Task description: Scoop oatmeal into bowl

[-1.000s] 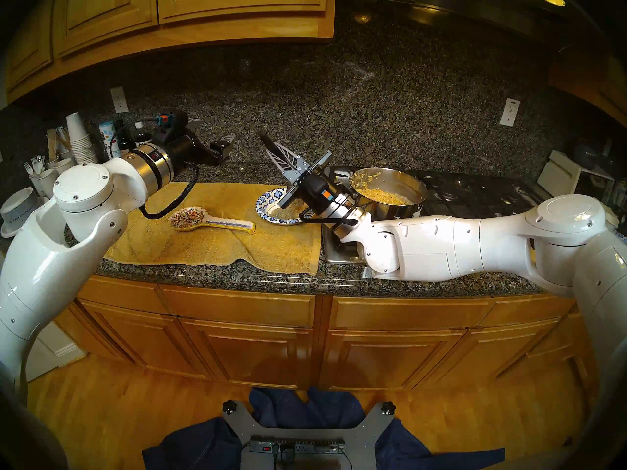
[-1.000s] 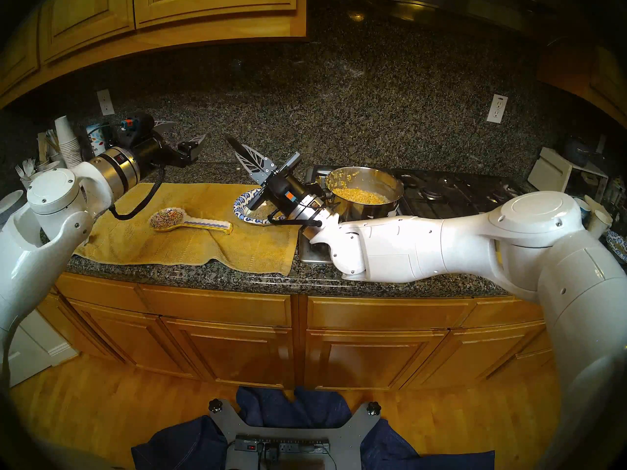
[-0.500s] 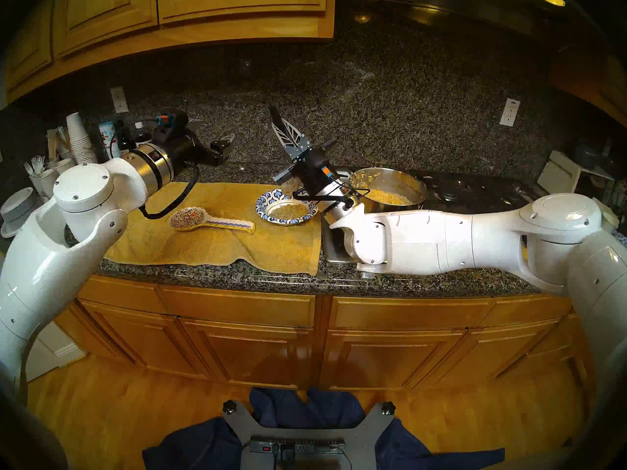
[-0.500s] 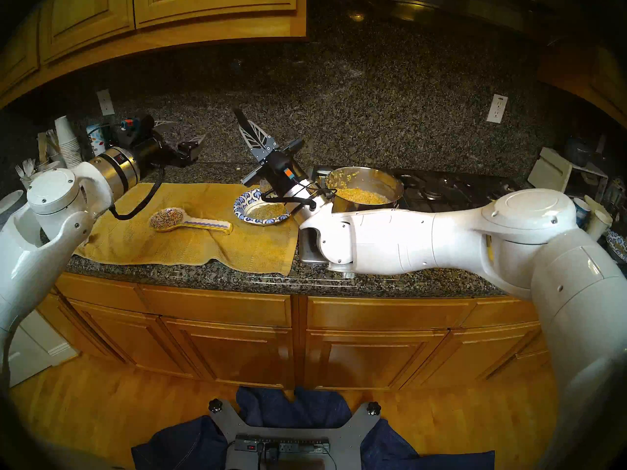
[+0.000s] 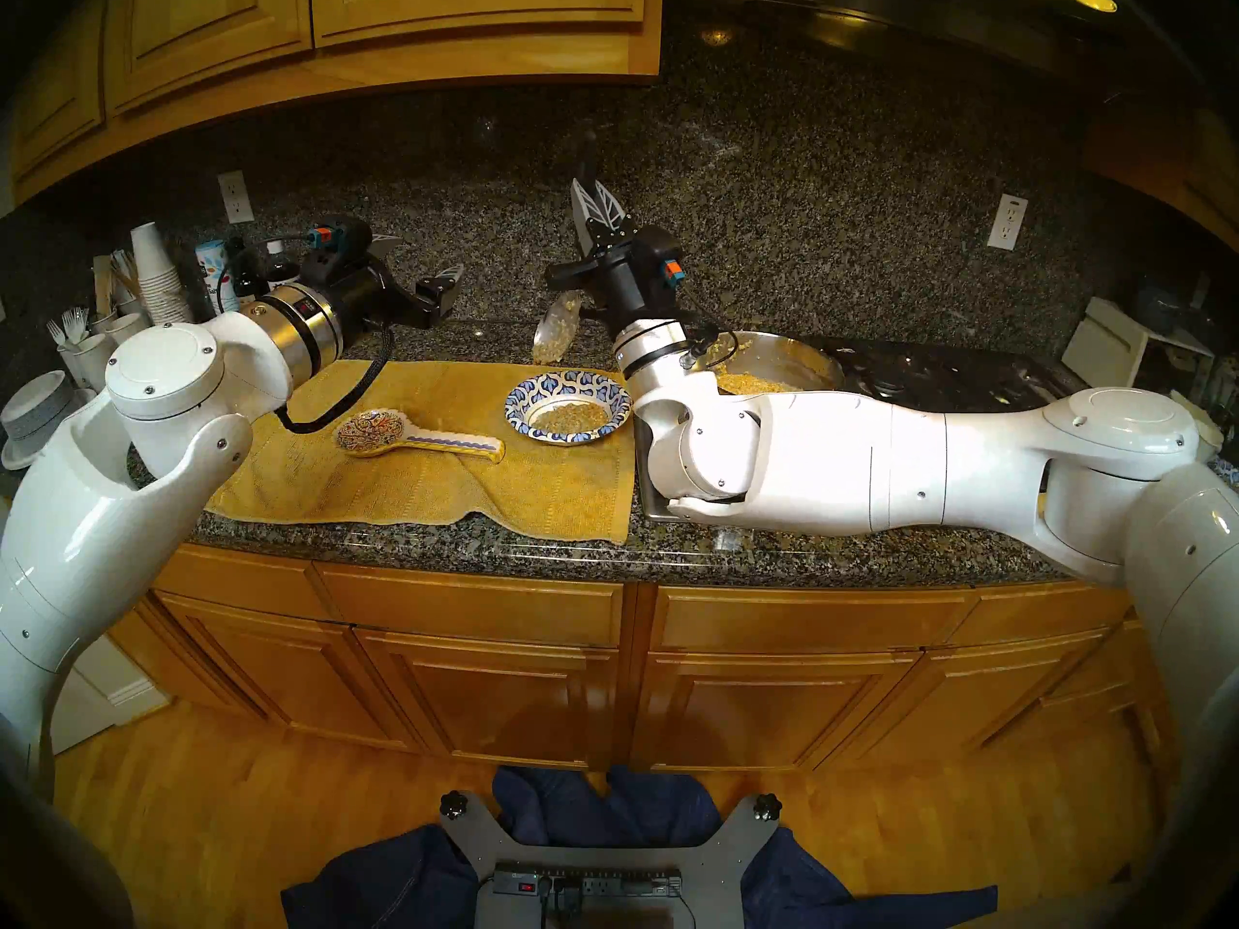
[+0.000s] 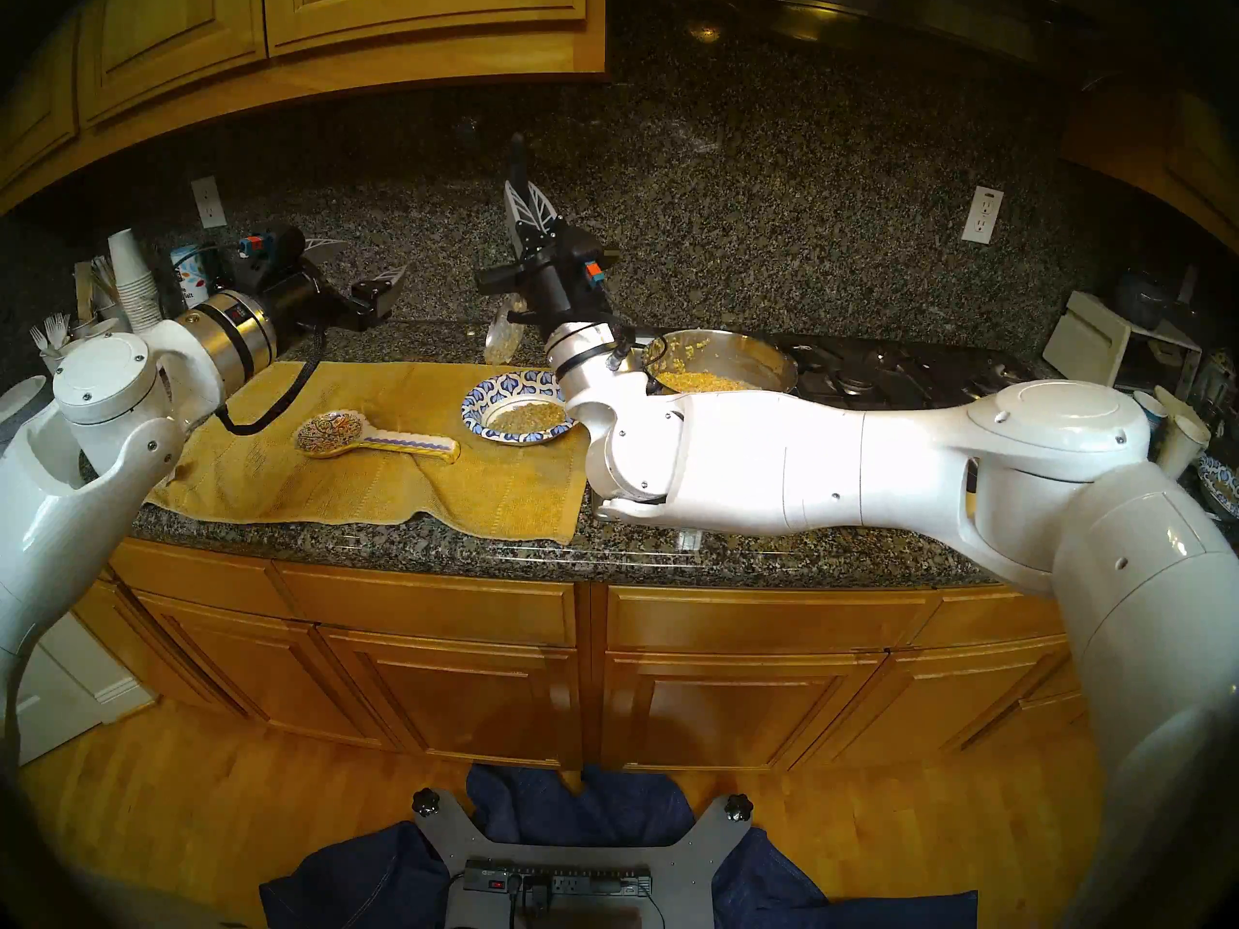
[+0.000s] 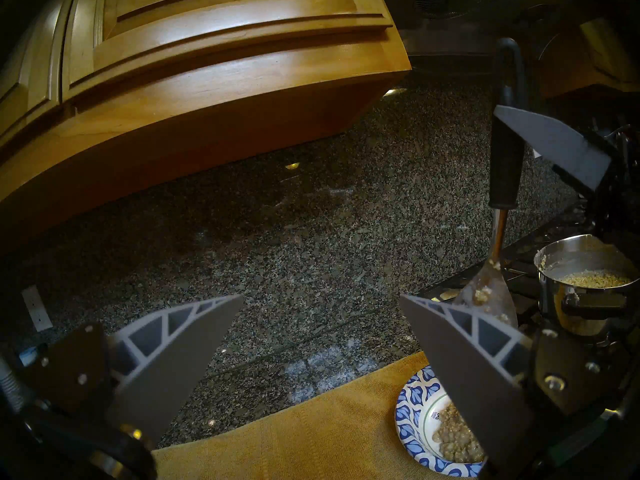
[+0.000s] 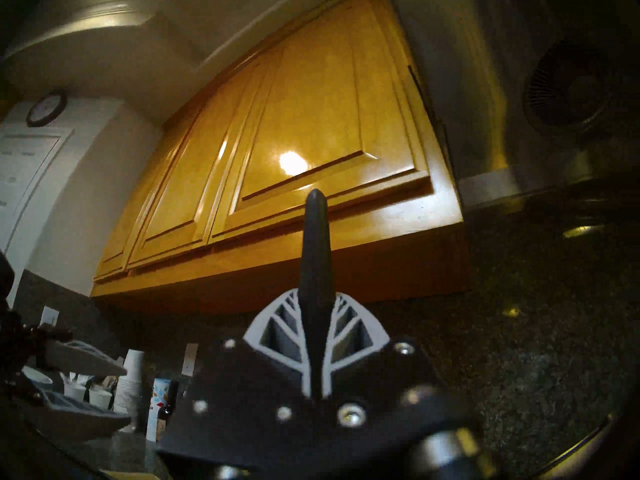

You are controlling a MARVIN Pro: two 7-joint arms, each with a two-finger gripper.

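The right claw (image 5: 597, 200) is clamped on the spoon (image 5: 558, 321), handle up. Below it, the bowl (image 5: 570, 379) on the table already holds oatmeal (image 5: 570, 417). More remains in the pot (image 6: 771, 361) beside it. The left claw (image 5: 419, 271), well apart, gapes empty.

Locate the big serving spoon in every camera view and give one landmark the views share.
Head left: spoon hangs bowl-down behind the bowl, its handle in the shut right gripper.
Head right: same, spoon behind the bowl.
Left wrist: far right, spoon beside the pot.
Right wrist: only the black handle shows, centre.
Shared landmark: the speckled granite wall.
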